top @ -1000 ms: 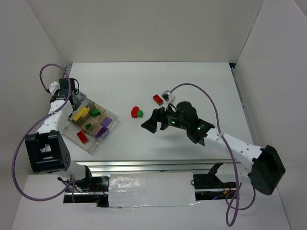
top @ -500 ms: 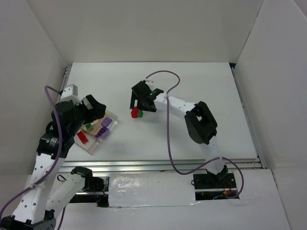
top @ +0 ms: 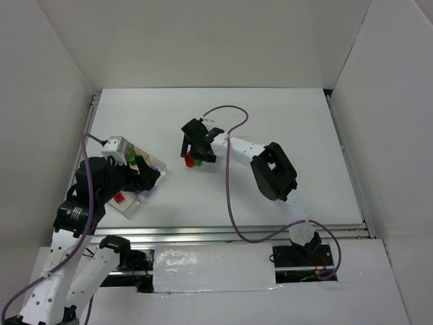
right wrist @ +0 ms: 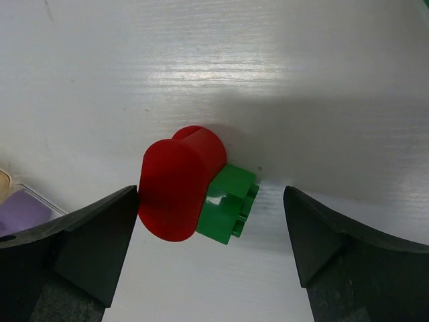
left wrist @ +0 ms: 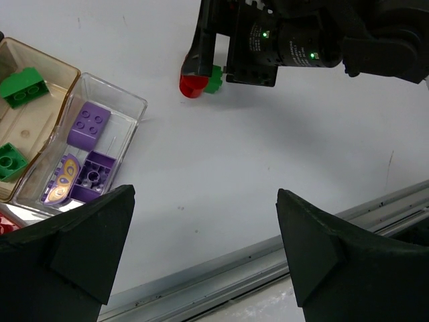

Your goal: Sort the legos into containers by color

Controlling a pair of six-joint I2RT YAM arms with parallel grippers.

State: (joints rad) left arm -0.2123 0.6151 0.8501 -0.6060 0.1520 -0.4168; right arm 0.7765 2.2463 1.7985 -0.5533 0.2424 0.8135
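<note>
Right gripper: open, empty, straddling red rounded plastic brick.
Left gripper: open, empty.
Technique: exclude adjoining green plastic brick.

White counter, glare patch in the right wrist view. Only a few items sit directly on it. Clear divided tray is at the left near side, skewed to the counter edges, and only partly visible from the top. Red rounded lego and green lego sit about mid-counter, well apart from the tray. The two are touching, with red on the tray side. Metal rail runs along the counter's near edge.
</note>
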